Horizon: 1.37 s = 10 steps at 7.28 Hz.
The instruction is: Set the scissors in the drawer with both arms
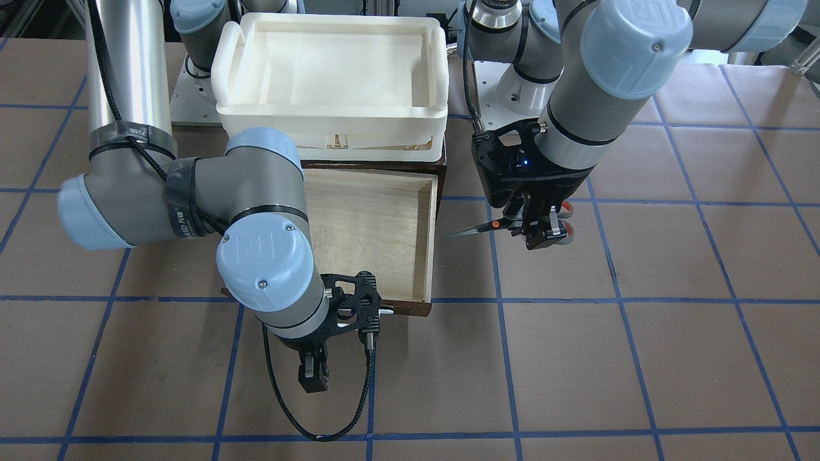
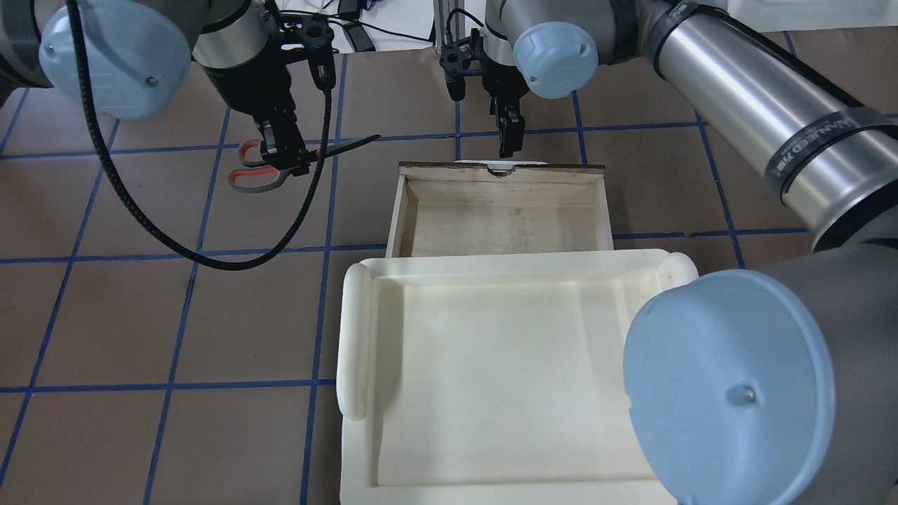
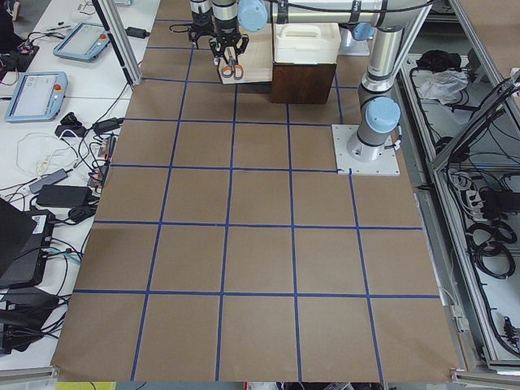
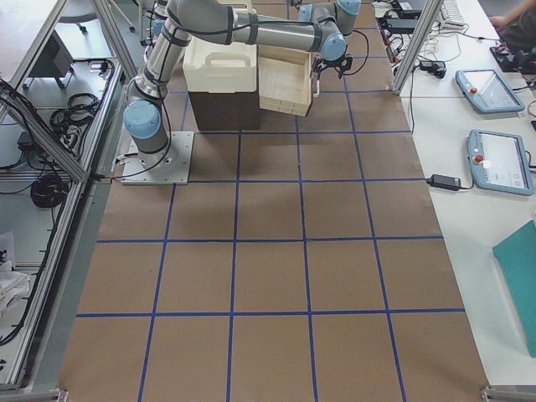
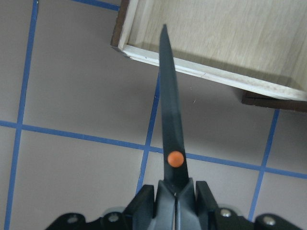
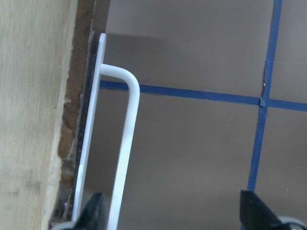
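Observation:
My left gripper (image 2: 284, 154) is shut on the scissors (image 2: 256, 175) near the pivot and holds them above the table, to the left of the drawer in the overhead view. In the left wrist view the dark blades (image 5: 169, 110) point at the drawer's near corner (image 5: 144, 50). The gripper and scissors also show in the front view (image 1: 538, 234). The drawer (image 2: 501, 172) is pulled out, and its pale inside is empty. My right gripper (image 2: 508, 144) is open and empty, just outside the drawer's front. Its fingers (image 6: 93, 213) stand wide apart by the white bar handle (image 6: 128, 143).
A white plastic tray (image 1: 330, 118) sits on top of the dark cabinet, behind the open drawer (image 1: 430, 243). The brown table is marked with blue grid lines. A black cable loops under each wrist.

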Motion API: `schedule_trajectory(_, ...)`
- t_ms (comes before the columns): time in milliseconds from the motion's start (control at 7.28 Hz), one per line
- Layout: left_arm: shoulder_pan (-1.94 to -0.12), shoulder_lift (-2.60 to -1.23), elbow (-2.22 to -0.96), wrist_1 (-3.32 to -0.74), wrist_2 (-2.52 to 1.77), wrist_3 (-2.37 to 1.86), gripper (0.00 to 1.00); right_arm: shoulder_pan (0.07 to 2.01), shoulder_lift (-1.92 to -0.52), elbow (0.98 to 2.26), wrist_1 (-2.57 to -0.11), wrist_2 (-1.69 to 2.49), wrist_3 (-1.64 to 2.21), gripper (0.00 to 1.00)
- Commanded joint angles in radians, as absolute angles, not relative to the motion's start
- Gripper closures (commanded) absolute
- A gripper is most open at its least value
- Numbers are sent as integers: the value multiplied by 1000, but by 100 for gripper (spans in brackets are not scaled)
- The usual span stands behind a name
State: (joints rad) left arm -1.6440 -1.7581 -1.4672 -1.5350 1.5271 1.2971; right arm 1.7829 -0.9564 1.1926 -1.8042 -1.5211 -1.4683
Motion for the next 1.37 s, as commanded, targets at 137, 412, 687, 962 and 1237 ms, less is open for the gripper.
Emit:
schedule_trajectory(137, -1706, -1764, -1465, -1534, 1519, 1260, 100, 1705, -1102, 1201, -1685, -1511, -1422, 0)
schedule_trajectory(412, -1735, -1775, -1468, -1534, 1508, 1250, 100, 1619, -1236, 1250, -1540, -1480, -1359, 0)
schedule_trajectory(687, -1802, -1799, -1463, -1536, 1432, 1243, 100, 1512, -1355, 1317, -1478, -1482, -1190, 0)
schedule_trajectory(962, -1868, -1848, -1456, -1534, 1407, 1207, 100, 1474, -1414, 1359, -1446, -1477, -1045, 0)
schedule_trajectory(1237, -1937, -1897, -1448, -1499, 1402, 1135, 100, 1474, -1416, 1359, -1456, -1474, -923, 0)
